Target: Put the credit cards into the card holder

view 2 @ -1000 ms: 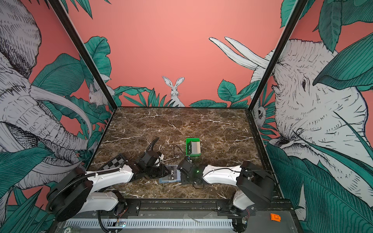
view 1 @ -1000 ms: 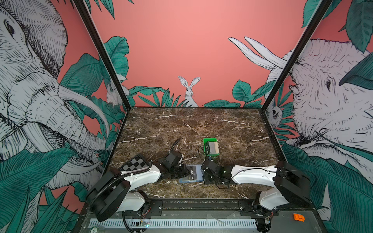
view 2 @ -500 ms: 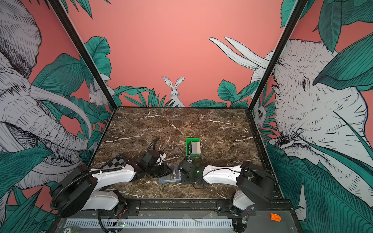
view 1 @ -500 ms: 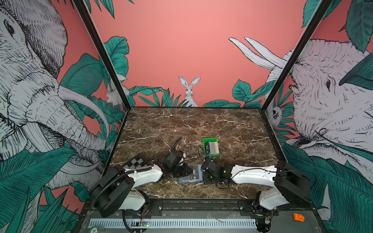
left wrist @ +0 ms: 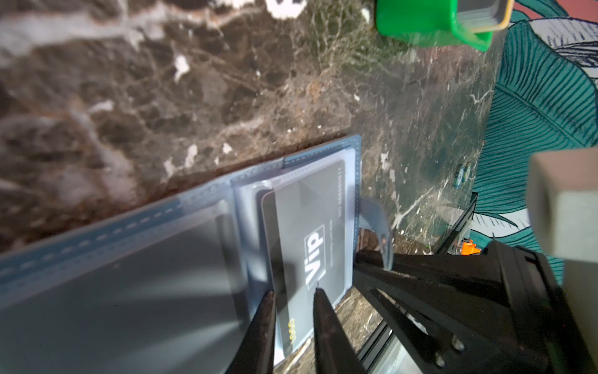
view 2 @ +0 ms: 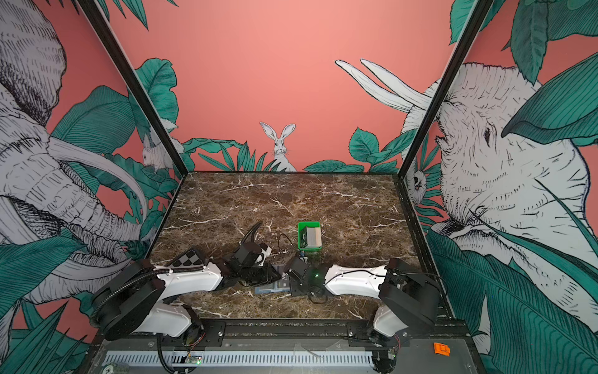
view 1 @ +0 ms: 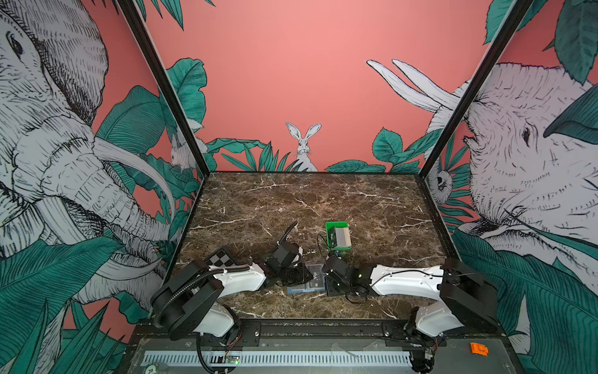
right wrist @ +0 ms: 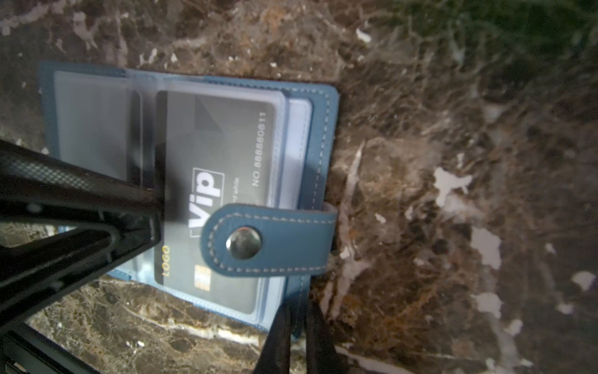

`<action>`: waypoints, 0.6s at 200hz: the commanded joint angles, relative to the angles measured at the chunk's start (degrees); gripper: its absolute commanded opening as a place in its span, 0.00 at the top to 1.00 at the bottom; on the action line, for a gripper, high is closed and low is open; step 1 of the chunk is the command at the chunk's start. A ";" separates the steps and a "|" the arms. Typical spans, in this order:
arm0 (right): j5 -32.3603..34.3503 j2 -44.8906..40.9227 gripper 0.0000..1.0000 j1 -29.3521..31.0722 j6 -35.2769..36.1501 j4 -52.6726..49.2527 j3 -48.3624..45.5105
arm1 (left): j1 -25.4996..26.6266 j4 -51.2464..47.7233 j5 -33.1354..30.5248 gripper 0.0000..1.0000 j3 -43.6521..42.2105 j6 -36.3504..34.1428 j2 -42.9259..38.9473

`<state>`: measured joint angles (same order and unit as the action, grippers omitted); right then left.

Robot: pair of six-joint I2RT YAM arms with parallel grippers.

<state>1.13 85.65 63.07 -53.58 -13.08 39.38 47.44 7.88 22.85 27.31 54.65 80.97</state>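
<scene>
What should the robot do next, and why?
Probably the left gripper should slide the black plastic VIP card deeper into the slate-blue folding card holder: its logo end looks outside the pocket, and the right gripper pins the holder.

My black jaws, slate-blue card holder (right wrist: 323, 129) with pale stitching, black card (right wrist: 220, 145) with white Vip lettering and gold logo, bright green tray (view 1: 336, 223), dark brown surface (view 1: 291, 200) veined white

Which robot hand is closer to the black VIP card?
Left. The left gripper has its part-open, empty fingers just over the black plastic VIP card; the right gripper pinches the edge of the slate-blue folding card holder, beside it.
</scene>
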 commanded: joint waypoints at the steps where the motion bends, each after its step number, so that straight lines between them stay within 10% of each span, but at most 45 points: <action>1: 0.68 1.23 0.89 0.49 -0.03 -1.71 -0.34 | 0.30 0.78 -0.62 0.77 1.43 0.32 -0.20; 120: 4.31 -5.72 0.90 1.09 1.05 1.03 -1.85 | 0.63 -6.39 -4.11 0.79 -1.14 -2.88 -7.30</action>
<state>2.11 83.92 63.57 -53.43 -12.64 38.44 47.59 3.18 20.40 27.27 53.25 76.55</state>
